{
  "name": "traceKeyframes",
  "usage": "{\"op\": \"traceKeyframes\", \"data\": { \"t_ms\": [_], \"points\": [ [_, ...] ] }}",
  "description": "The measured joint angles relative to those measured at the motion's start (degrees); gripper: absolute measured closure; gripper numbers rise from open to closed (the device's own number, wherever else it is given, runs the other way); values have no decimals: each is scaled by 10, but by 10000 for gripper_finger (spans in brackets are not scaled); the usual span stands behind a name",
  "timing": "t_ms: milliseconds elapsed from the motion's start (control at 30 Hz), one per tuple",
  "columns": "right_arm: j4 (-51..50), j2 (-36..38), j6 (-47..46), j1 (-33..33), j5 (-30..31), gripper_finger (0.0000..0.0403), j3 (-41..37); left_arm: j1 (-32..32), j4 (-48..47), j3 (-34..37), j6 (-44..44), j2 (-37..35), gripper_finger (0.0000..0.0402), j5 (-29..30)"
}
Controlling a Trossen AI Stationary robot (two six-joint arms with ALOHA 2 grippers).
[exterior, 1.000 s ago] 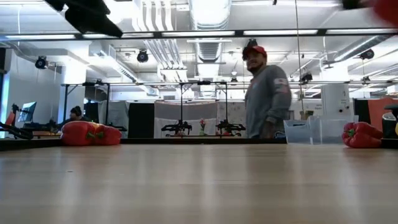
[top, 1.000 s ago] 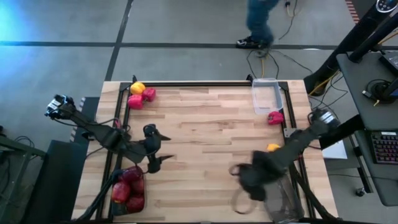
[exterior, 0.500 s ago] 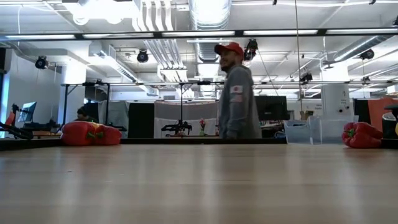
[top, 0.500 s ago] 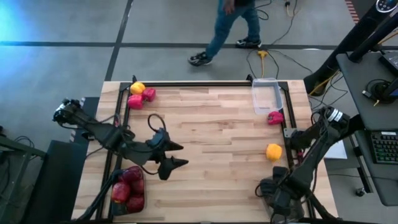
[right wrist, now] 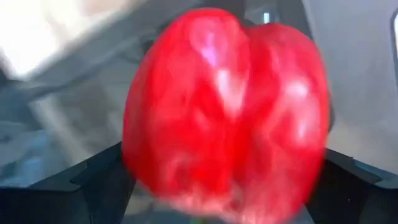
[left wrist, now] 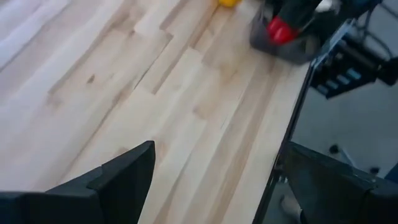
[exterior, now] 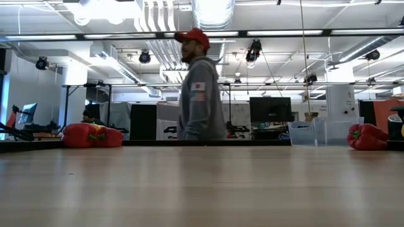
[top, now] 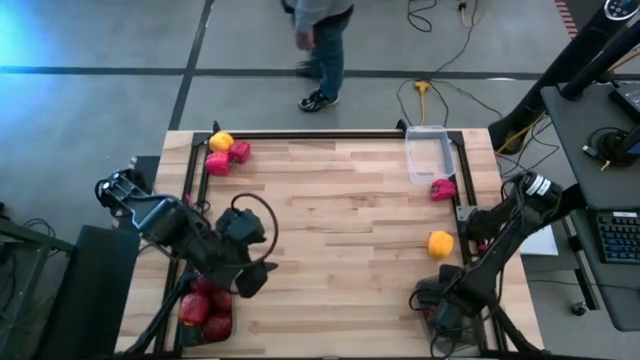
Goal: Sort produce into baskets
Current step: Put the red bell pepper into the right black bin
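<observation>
**Open workshop behind a pale wood desk**

The desk (top: 340,230) is light butcher-block, standing on a grey concrete floor (top: 90,110) with dark seams. A person (exterior: 201,94) in a grey hoodie stands beyond it. Strip lights (exterior: 284,33) and ducts (exterior: 211,12) run overhead; cables (top: 440,95) trail nearby.

Worktop (top: 340,230) centre open; produce hugs corners, yellow pepper (top: 440,243) near right edge, clear bin (top: 430,155) far-right corner.

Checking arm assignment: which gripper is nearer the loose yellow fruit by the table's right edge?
Right. The right gripper, holding a red pepper, sits just nearer the front edge than the yellow fruit; the left gripper is across the table.
</observation>
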State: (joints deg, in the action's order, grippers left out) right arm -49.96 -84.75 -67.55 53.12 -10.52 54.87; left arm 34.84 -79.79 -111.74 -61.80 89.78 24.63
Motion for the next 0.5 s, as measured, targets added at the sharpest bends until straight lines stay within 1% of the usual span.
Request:
{"op": "traceKeyframes", "data": {
  "t_ms": [133, 200, 267, 333, 400, 500],
  "points": [
    [-51, 15, -1, -2, 2, 30, 51, 13, -11, -3, -9, -2, 74, -16],
    [-74, 23, -4, -4, 18, 30, 85, 12, -34, -1, -26, -8, 74, -30],
    [-116, 26, -4, -7, 58, 29, 118, 11, -76, 4, -39, -12, 74, -32],
    [-172, 27, -1, -18, 114, 29, 150, 7, -96, 15, -40, -16, 74, -43],
    [-230, 31, 15, -44, 153, 28, 174, 2, -92, 37, -34, -25, 74, -49],
    [-312, 41, 63, -102, 191, 28, 188, -15, -69, 71, -7, -46, 74, -57]
  ]
}}
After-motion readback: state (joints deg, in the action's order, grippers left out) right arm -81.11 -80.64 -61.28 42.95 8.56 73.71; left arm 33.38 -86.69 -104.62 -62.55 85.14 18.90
